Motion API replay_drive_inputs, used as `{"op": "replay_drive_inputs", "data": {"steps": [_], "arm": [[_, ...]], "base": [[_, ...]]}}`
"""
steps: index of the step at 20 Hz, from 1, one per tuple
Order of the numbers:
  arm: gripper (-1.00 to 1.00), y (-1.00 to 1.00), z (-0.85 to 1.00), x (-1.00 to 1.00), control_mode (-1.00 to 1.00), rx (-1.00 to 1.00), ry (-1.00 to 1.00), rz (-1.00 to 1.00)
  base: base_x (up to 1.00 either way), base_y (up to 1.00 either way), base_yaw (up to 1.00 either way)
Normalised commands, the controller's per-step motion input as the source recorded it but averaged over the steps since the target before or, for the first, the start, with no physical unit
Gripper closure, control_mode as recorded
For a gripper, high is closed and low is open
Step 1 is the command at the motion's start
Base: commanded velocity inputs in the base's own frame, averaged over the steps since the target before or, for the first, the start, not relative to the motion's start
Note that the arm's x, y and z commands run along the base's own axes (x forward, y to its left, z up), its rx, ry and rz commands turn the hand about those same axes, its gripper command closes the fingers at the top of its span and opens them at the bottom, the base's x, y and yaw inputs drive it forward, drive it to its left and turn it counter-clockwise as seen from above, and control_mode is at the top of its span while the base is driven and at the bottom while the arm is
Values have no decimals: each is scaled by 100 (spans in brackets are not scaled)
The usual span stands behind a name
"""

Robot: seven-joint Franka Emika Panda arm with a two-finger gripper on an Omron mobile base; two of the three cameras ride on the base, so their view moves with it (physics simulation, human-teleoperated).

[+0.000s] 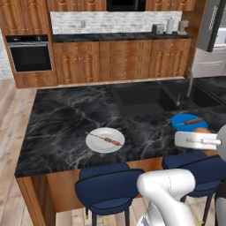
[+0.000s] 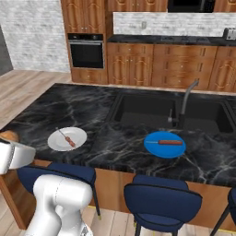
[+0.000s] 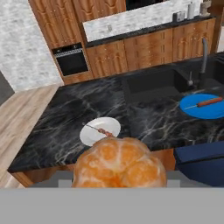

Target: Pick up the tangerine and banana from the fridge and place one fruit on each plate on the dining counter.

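caution: fruit slip or plate miss during carry to the white-veined black marble dining counter (image 3: pixel 65 118).
the two-finger gripper (image 3: pixel 119 181) is partly closed around the small round orange tangerine (image 3: pixel 119 164), held off the counter's near edge above the navy stools (image 1: pixel 108 187). judgement: a round fruit can roll from the jaws, or roll off the flat white plate (image 3: pixel 99 130) or the bright blue plate (image 3: pixel 203 106) farther along the counter if released high.
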Motion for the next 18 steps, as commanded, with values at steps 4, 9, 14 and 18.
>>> {"op": "replay_drive_inputs", "data": {"steps": [4,9,14,18], "arm": [[100,19,0,75,-100,0,16,-2],[100,40,-17,100,-100,0,38,0],[100,41,-52,100,-100,0,36,0],[100,22,-64,100,-100,0,28,1]], "base": [[25,6,-3],[0,0,0],[0,0,0],[0,0,0]]}}
